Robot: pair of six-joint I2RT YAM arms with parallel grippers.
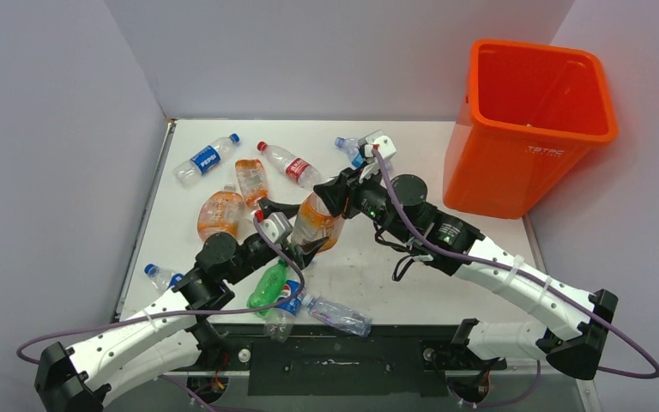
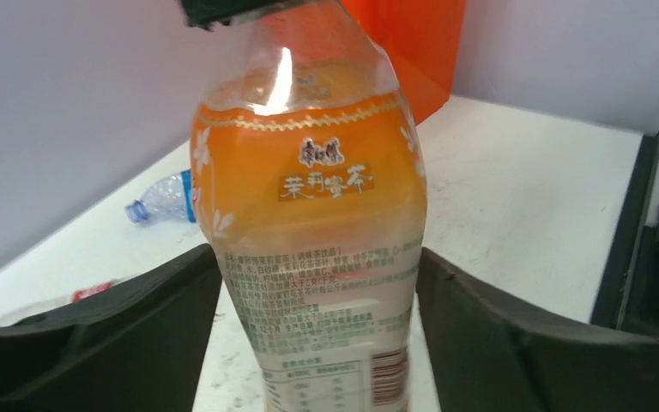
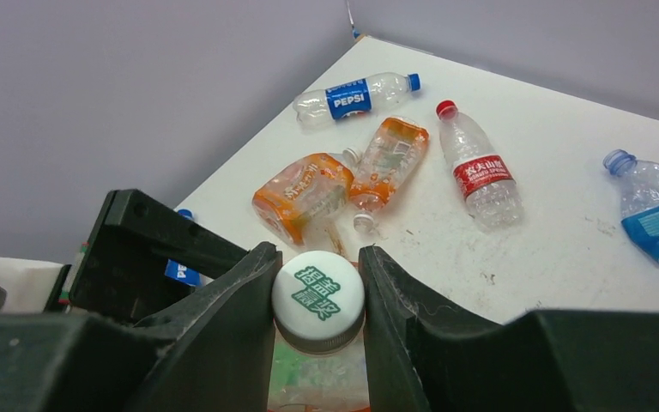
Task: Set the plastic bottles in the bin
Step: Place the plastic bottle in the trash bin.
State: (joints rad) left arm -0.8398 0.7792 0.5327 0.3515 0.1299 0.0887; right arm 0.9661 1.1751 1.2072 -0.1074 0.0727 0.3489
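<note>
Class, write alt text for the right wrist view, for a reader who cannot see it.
The right gripper pinches a bottle's white cap, which is printed with green characters. Beyond it, on the white table, lie a Pepsi bottle, two crushed orange-tinted bottles, a red-capped bottle and a blue-labelled bottle.

Overhead; 2 wrist close-ups, same bottle [image 2: 309, 215]

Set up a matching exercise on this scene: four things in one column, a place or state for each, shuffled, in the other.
1 Pepsi bottle
2 orange-label bottle
3 green bottle
4 bin

A upright, far right
B lying, far left corner
C cap in the right pincer
D lying near the front edge

Pairs: 1-B, 2-C, 3-D, 4-A
</note>
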